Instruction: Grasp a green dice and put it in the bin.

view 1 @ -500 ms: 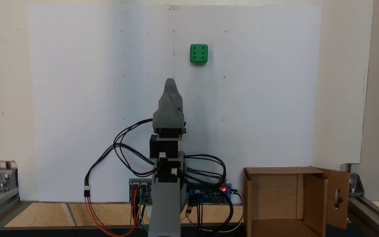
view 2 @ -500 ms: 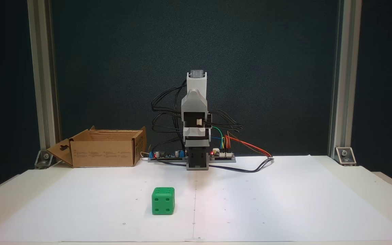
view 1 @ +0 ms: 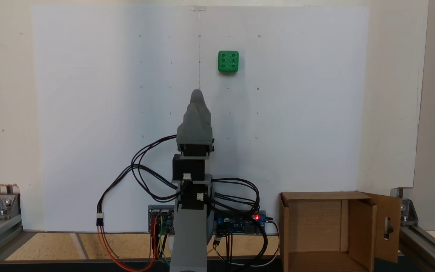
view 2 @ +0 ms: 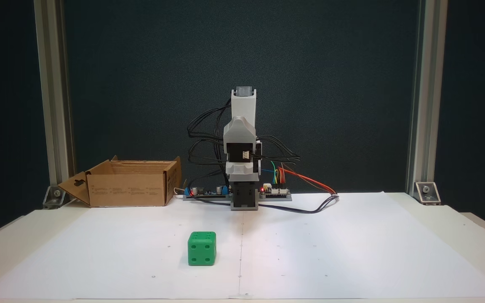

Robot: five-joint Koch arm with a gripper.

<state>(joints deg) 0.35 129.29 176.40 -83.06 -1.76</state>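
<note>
I see the dice [view 1: 228,61] on the white paper [view 1: 89,113] that covers the surface [view 2: 457,235]. It stands alone and nothing touches it. In the fixed view from above, its top face shows six pips. In the fixed view from the front, the dice [view 2: 201,248] shows four pips on the face toward the camera, and it sits a little left of the thin centre line on the paper.

My arm [view 1: 194,124] is folded up over its base, well apart from the dice. From above, the hand [view 1: 196,93] points toward the far side of the paper, and the dice lies beyond its tip and a little to the right. Only one grey tip shows, so I cannot tell whether the hand is open or closed. It holds nothing that I can see.

The bin [view 1: 315,226] is at the near right corner in the view from above, beside the arm base, with its top open. From the front, the bin [view 2: 129,185] is at the back left, and a side flap with a slot hangs outward.
</note>
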